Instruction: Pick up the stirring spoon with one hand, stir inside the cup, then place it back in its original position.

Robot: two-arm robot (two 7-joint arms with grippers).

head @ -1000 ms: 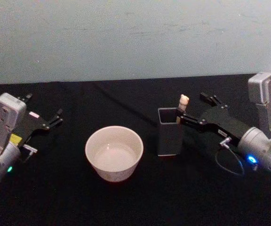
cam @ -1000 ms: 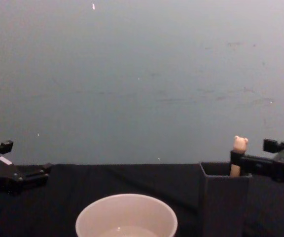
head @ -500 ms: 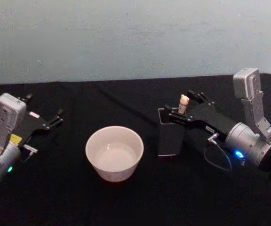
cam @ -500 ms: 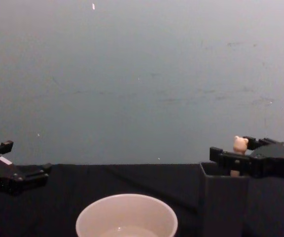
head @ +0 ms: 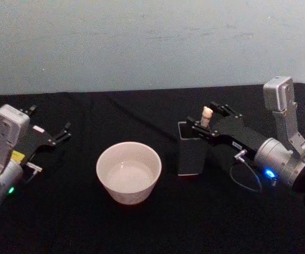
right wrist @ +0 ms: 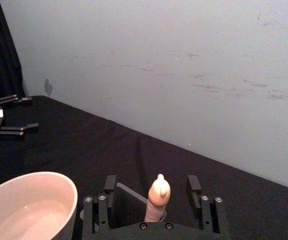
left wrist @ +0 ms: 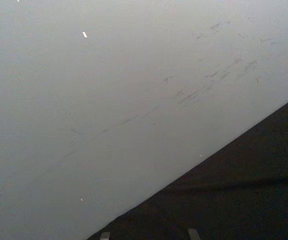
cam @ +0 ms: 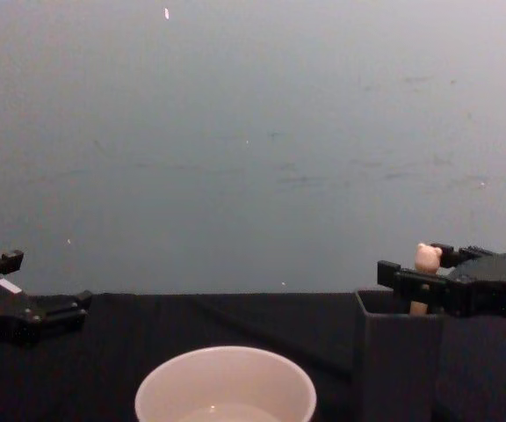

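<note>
The stirring spoon (head: 207, 114) has its bowl hidden down inside the holder (head: 191, 153), just the bear knob and upper stem poking out. Chest view's bottom edge cuts off the cup (cam: 226, 378) and the holder's base.

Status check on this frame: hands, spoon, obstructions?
Right hand open, fingers either side of spoon handle. Spoon standing in holder, not lifted. Left hand open, idle far left. Nothing between holder and cup.
</note>
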